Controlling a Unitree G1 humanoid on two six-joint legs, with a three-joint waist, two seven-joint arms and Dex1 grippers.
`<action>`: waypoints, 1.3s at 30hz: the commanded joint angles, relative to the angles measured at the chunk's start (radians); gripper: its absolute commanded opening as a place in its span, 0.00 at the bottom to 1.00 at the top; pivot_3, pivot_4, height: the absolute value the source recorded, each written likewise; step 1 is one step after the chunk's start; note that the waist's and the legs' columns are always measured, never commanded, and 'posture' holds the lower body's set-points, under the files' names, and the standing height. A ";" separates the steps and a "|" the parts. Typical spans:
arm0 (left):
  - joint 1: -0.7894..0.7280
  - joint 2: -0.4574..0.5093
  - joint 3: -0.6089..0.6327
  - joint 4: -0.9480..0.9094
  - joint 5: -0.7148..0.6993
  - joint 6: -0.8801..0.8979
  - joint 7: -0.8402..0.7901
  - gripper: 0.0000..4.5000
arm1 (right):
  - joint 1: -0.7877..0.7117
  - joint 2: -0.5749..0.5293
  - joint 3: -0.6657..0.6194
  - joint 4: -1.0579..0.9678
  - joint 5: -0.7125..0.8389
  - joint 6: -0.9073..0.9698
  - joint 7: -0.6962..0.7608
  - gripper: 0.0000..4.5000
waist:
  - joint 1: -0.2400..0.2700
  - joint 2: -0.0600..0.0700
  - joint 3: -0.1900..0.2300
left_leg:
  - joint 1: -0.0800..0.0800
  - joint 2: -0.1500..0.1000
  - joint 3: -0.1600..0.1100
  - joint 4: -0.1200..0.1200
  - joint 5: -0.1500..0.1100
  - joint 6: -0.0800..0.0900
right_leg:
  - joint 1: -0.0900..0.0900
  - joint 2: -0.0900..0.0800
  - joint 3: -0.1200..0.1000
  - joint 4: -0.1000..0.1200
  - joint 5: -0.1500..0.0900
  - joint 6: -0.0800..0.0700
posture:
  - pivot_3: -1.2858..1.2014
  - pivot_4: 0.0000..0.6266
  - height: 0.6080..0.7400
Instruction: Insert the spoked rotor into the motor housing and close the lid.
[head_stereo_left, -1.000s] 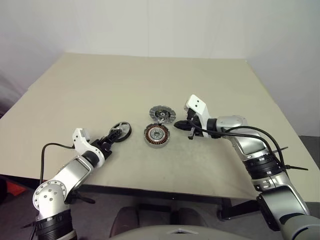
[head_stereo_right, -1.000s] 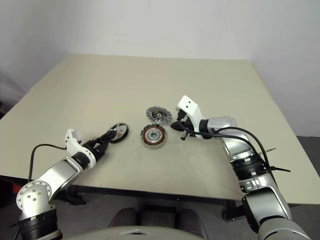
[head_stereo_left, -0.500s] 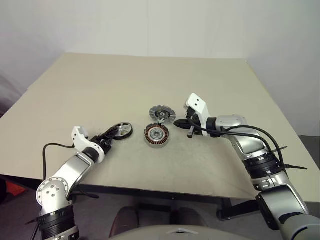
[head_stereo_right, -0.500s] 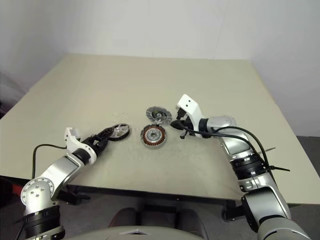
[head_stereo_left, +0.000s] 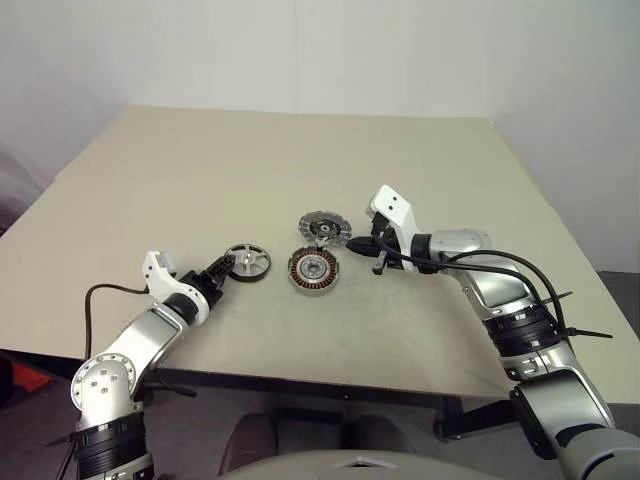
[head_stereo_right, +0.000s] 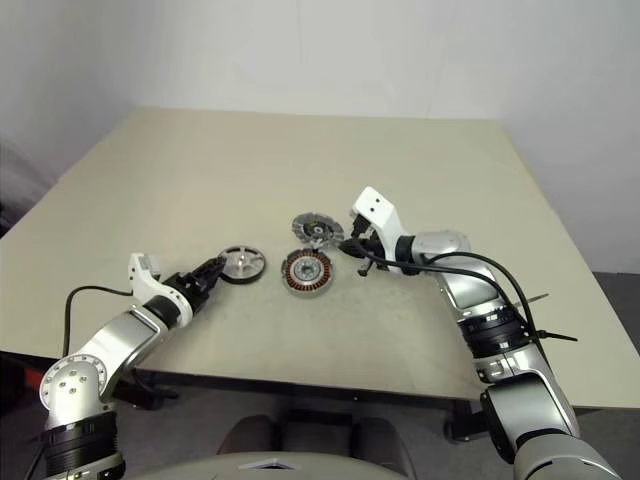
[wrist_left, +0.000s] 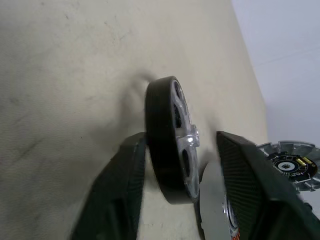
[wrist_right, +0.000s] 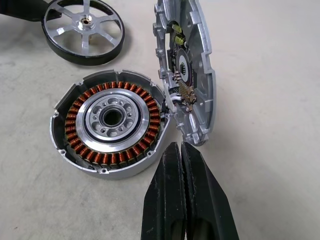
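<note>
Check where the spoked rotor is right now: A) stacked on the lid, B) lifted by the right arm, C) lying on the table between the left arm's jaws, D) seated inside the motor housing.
C: the spoked rotor lies on the table, left of the motor housing, with the left gripper at its rim, one jaw on either side in the left wrist view.
</note>
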 joint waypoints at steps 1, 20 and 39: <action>-0.007 0.019 -0.009 -0.019 -0.021 -0.014 -0.025 0.16 | -0.036 0.002 -0.027 -0.034 0.017 0.000 -0.004 0.00 | 0.000 0.000 0.000 | 0.000 0.000 0.000 0.000 0.000 0.000 | 0.000 0.000 0.000 0.000 0.000 0.000 | 0.52 0.00 1.00; 0.040 0.041 -0.025 -0.060 -0.118 -0.023 -0.124 0.09 | -0.039 -0.010 -0.033 -0.010 0.009 -0.015 -0.001 0.00 | 0.000 0.000 0.000 | 0.000 0.000 0.000 0.000 0.000 0.000 | 0.000 0.000 0.000 0.000 0.000 0.000 | 0.52 0.00 1.00; 0.014 0.112 -0.200 -0.006 -0.382 0.010 -0.127 0.09 | -0.100 -0.120 -0.046 0.228 -0.105 -0.151 -0.025 0.00 | 0.000 0.000 0.000 | 0.001 0.000 0.000 0.000 0.000 -0.001 | 0.000 0.000 0.000 0.001 0.000 0.000 | 0.52 0.00 1.00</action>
